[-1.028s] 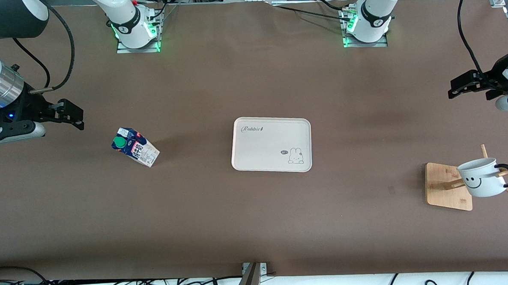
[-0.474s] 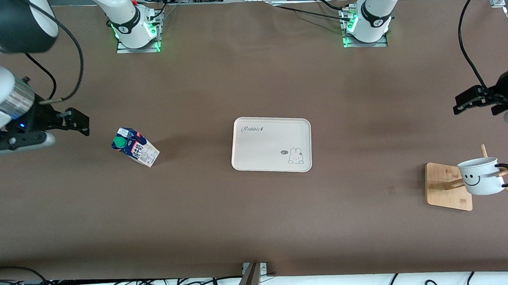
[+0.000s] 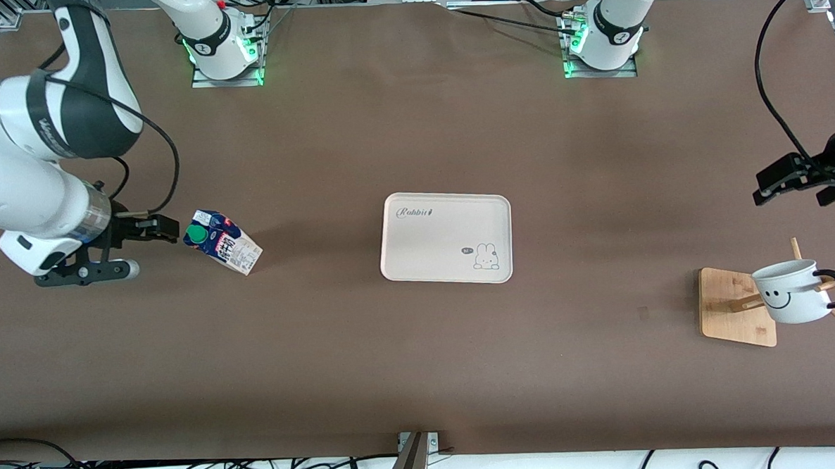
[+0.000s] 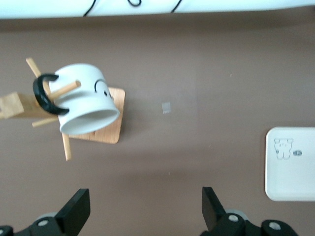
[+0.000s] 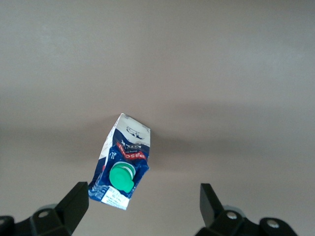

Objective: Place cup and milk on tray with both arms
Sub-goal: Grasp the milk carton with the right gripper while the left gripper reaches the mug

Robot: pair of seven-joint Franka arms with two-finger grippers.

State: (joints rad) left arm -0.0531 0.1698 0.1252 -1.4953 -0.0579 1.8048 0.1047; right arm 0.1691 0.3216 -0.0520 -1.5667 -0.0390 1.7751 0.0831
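The milk [image 3: 222,241], a blue and white carton with a green cap, stands on the table toward the right arm's end. My right gripper [image 3: 156,230] is open and empty, close beside the carton's capped top. In the right wrist view the milk [image 5: 120,164] sits just ahead of the right gripper [image 5: 141,206], nearer one finger. The cup [image 3: 790,292], white with a smiley face, hangs tilted on a wooden rack peg. My left gripper [image 3: 774,182] is open and empty, up in the air short of the rack. The left wrist view shows the cup [image 4: 86,103] ahead of the left gripper [image 4: 143,211]. The tray [image 3: 446,237] lies mid-table and holds nothing.
The bamboo rack base [image 3: 734,307] lies near the left arm's end of the table, with thin pegs sticking out around the cup. Cables run along the table edge nearest the front camera. The tray's edge shows in the left wrist view [image 4: 293,164].
The right arm has swung down and in, bringing its gripper right beside the milk. The left gripper has moved a little toward the rack and cup.
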